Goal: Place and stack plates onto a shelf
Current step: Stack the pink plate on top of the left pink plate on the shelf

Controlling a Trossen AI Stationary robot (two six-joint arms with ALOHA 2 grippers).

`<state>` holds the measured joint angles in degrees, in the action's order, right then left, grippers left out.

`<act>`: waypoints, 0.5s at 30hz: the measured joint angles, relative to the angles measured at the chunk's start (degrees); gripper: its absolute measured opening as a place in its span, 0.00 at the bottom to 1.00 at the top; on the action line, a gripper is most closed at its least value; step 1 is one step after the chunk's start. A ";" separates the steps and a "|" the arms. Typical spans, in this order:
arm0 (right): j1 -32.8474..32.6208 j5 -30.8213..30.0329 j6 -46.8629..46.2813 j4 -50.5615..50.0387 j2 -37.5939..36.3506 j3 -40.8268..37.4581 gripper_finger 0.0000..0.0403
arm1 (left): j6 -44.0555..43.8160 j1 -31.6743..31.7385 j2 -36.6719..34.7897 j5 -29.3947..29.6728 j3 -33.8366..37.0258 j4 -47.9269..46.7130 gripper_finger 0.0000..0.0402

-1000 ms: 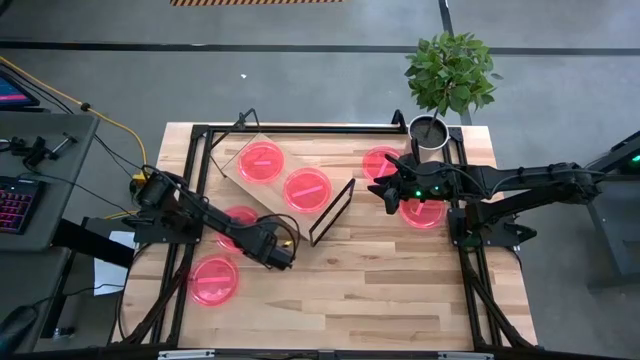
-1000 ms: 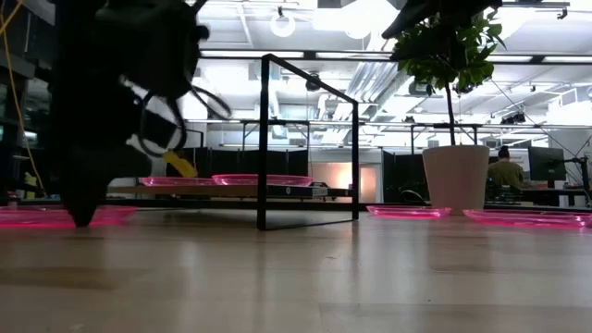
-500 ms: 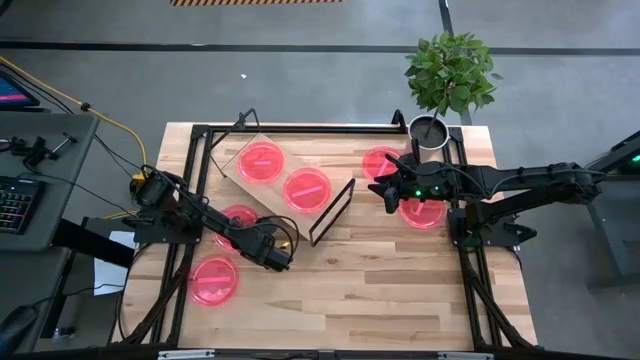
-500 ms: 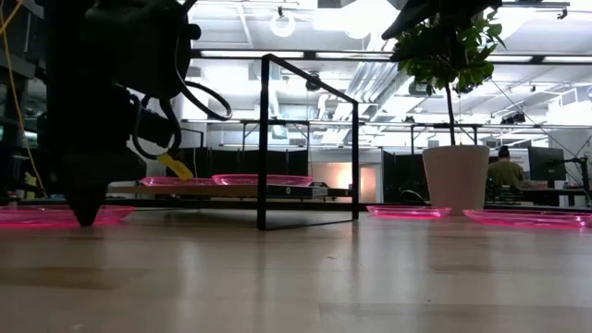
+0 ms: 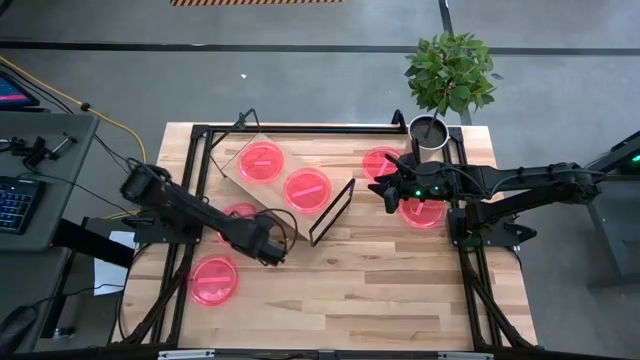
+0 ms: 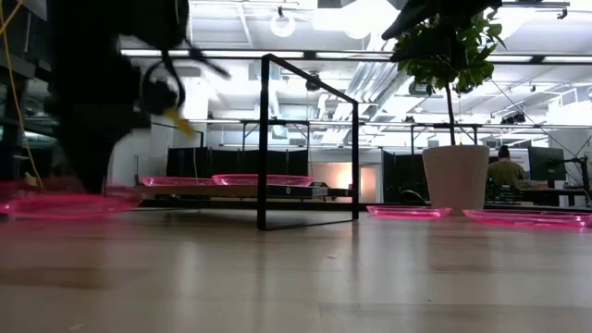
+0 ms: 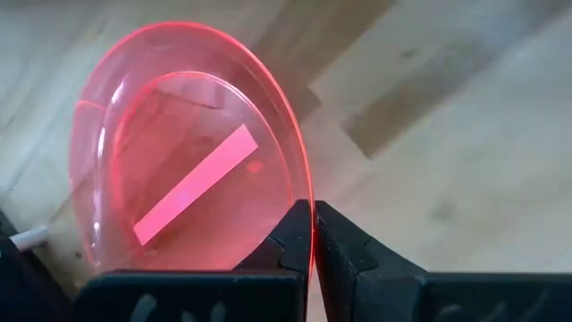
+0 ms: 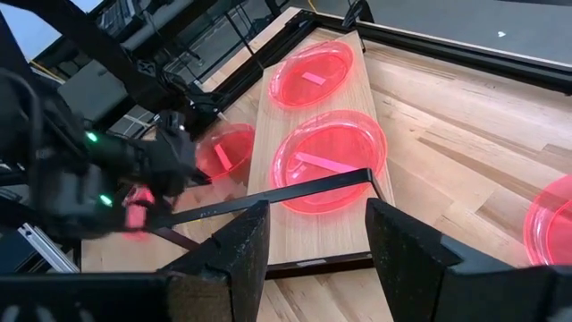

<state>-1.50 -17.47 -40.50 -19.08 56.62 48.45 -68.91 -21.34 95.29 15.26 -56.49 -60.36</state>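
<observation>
With its rim pinched between the clenched fingers of the left gripper (image 7: 313,234), a plate (image 7: 192,152) is held just beside the shelf (image 5: 281,178), likely for stacking. The right gripper (image 8: 313,234) is parked spread, well apart.

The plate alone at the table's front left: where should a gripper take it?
By the rim. The plate lies flat with a shallow raised edge, so pinch that thin lip from the side, as the left gripper pinches its plate.
</observation>
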 joint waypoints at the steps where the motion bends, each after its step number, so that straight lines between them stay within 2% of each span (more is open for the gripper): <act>1: 0.00 0.00 0.01 -0.01 0.00 0.00 0.42 | 0.12 0.00 -2.01 -0.82 -0.03 -0.20 0.00; 7: 0.00 0.02 0.01 -0.03 0.00 0.00 0.42 | 0.57 -0.07 -16.33 -6.40 -0.17 -1.08 0.00; 10: 0.00 0.02 0.44 -0.03 0.00 0.00 0.42 | -0.12 -0.07 -22.46 -7.14 -1.79 -3.09 0.00; 15: 0.00 -0.20 0.47 -0.03 0.00 0.00 0.42 | 0.04 -0.02 -26.89 -5.73 -9.06 -8.58 0.00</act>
<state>-1.50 -17.67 -40.03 -19.12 56.62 48.45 -68.87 -21.37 68.40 9.53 -65.55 -68.94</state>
